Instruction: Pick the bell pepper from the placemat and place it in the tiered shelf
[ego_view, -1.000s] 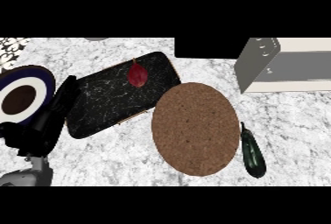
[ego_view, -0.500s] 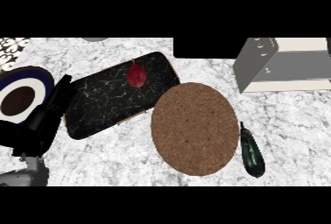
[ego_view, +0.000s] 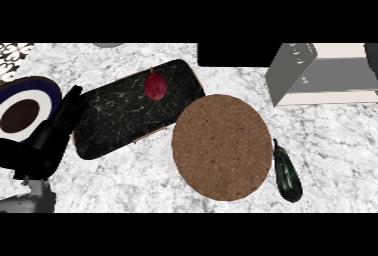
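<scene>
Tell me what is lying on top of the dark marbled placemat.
A red bell pepper lies on the dark placemat, near its far edge. The left hand hangs over the placemat's left end, so what lies beneath the hand cannot be seen.

The left hand (ego_view: 46, 142) covers the right rim of the dark blue plate (ego_view: 29, 87), and that plate runs off the view's left edge. The hand's fingers overlap the black placemat's (ego_view: 133, 117) left end. The grey tiered shelf (ego_view: 325, 75) is cut by the right edge. A grey object (ego_view: 108, 45) at the top is too cropped to name.
</scene>
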